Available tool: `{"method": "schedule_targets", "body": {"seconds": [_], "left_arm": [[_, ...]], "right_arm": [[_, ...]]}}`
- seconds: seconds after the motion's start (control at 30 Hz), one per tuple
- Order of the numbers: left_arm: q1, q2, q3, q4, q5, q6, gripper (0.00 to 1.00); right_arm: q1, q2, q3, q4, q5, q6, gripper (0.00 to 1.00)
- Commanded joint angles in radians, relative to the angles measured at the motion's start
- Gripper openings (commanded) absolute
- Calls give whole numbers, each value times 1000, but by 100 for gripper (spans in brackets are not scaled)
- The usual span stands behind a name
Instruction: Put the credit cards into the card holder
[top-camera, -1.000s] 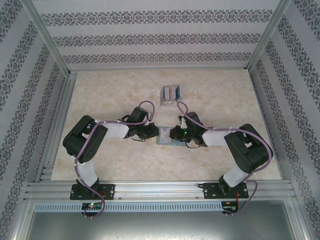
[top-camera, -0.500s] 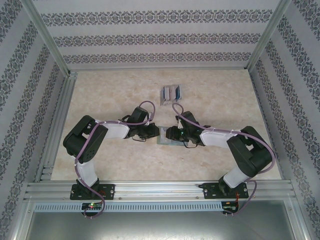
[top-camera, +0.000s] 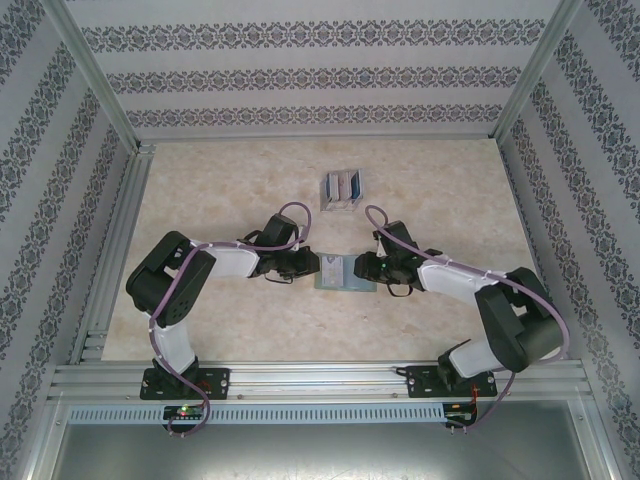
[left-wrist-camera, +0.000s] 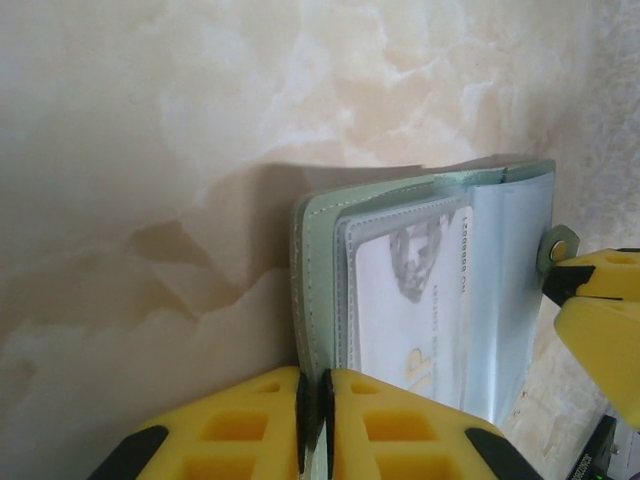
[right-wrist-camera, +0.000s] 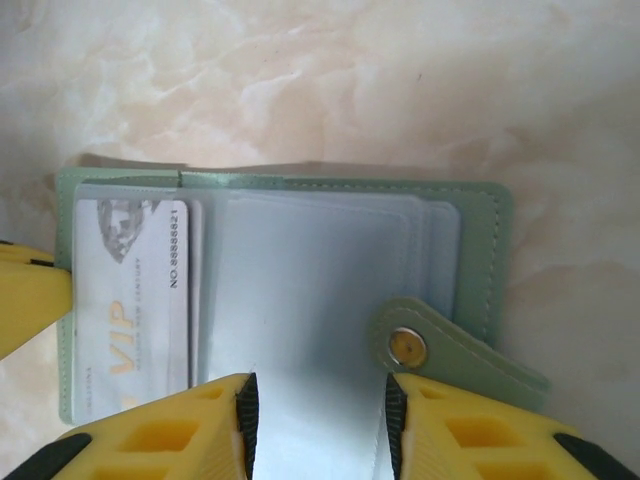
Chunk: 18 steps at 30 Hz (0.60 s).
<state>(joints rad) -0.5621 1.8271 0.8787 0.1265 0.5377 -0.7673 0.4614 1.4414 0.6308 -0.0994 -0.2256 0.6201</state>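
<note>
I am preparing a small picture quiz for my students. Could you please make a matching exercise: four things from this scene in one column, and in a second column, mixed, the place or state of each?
Things:
1. left gripper
2. right gripper
3. credit cards
4. card holder

Places or states:
A. lies opened flat between both grippers
B. jaws stand apart
C. shut on a thin green edge
D. lies apart, beyond the others, touched by nothing

Pairs: 1-C, 2-B, 3-D, 4-A
</note>
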Motion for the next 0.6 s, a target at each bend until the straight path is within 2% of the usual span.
{"method": "schedule_targets", "body": {"seconds": [0.0,0.17,0.27,0.4,0.57], "left_arm": [[-9,-61,48,-65,-36,24,17],[5,-80,147,-164,-63,91,21],[16,-44,240,-222,-70,139,21],[35,40,369,-261,-47,173,21],[40,168,485,-256,13,183,20]], "right_arm": [[-13,-78,-8,-58,-15,-31,41],[-38,-211,-9,-161,-12,-47,40],[-41,-261,-32,-189,-53,-45,37],[-22,-259,-85,-163,-144,-5,32],[39,-215,-130,-92,-142,54,29]]}}
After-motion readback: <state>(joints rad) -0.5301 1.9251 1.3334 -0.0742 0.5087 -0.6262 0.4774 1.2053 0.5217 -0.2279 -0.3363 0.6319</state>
